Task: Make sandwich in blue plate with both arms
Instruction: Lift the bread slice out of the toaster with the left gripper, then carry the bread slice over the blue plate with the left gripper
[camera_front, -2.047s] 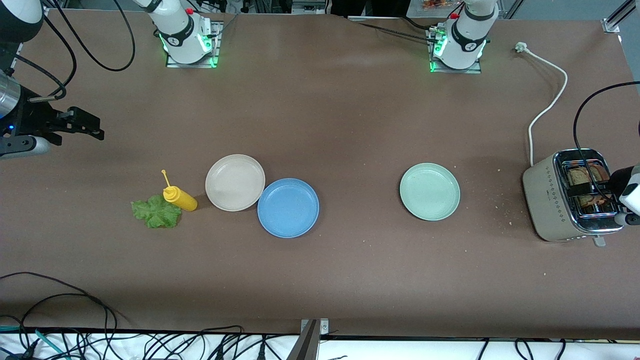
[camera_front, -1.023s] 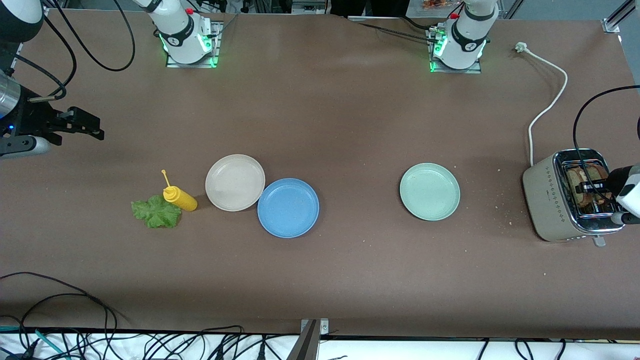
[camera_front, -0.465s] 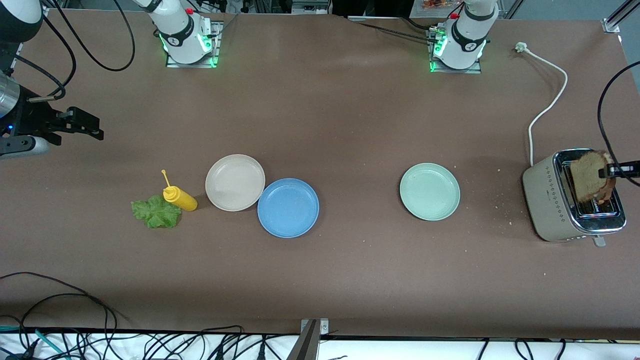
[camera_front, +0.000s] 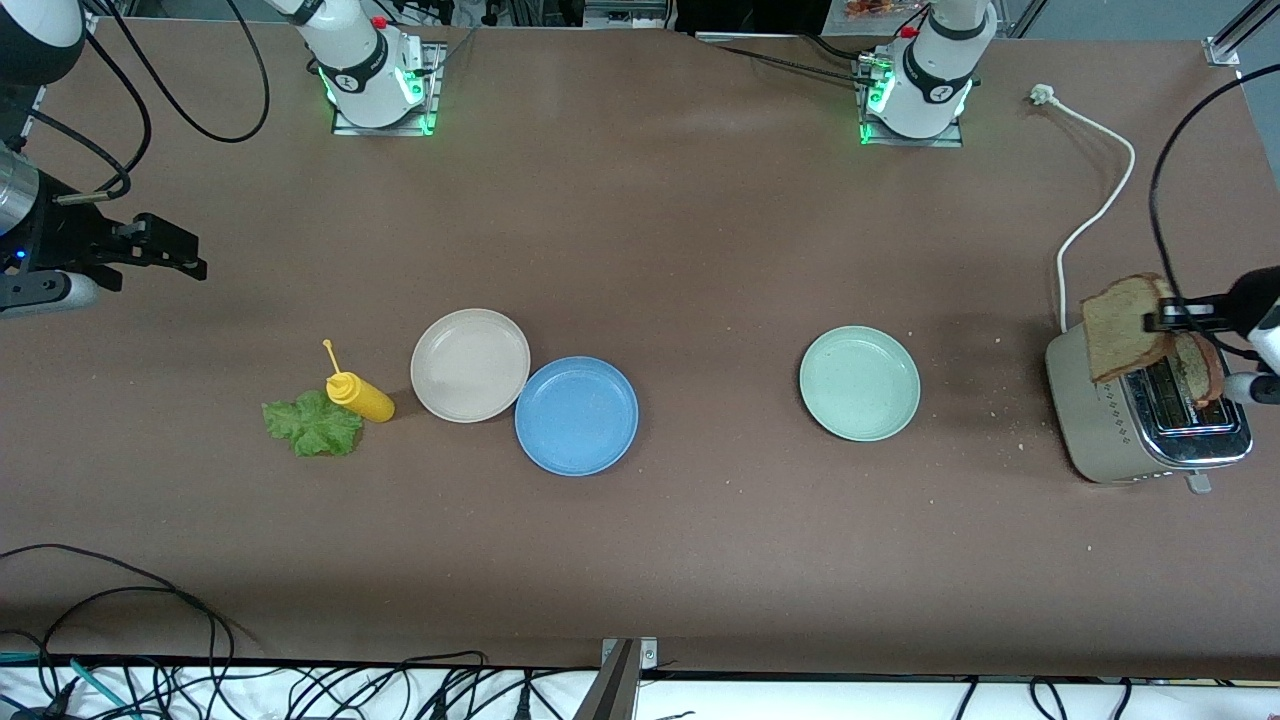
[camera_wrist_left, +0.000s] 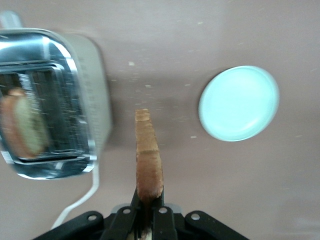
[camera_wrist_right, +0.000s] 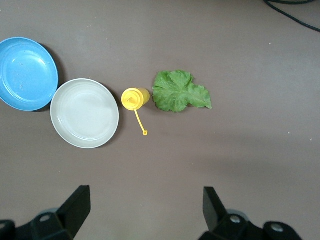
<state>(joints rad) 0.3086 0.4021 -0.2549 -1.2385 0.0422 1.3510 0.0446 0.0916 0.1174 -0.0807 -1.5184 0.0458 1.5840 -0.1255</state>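
My left gripper (camera_front: 1165, 320) is shut on the edge of a tan-brown bread slice (camera_front: 1120, 328) and holds it upright in the air above the toaster (camera_front: 1100, 440). In the left wrist view the bread slice (camera_wrist_left: 148, 155) stands edge-on between the closed fingers of my left gripper (camera_wrist_left: 148, 210). A second slice (camera_front: 1200, 368) sits in a toaster slot. The blue plate (camera_front: 576, 415) lies bare mid-table. The lettuce leaf (camera_front: 312, 424) lies flat toward the right arm's end. My right gripper (camera_front: 190, 262) waits open above the table there. No sandwich is in view.
A yellow squeeze bottle (camera_front: 362, 396) lies beside the lettuce. A beige plate (camera_front: 470, 365) touches the blue plate. A pale mint-green plate (camera_front: 859, 383) sits between the blue plate and the toaster. The toaster's white cord (camera_front: 1095, 215) runs toward the left arm's base. Crumbs dot the table.
My left gripper has closed on the bread slice, pulled it up out of the toaster slot and carried it a little toward the table's middle. The right arm has not moved.
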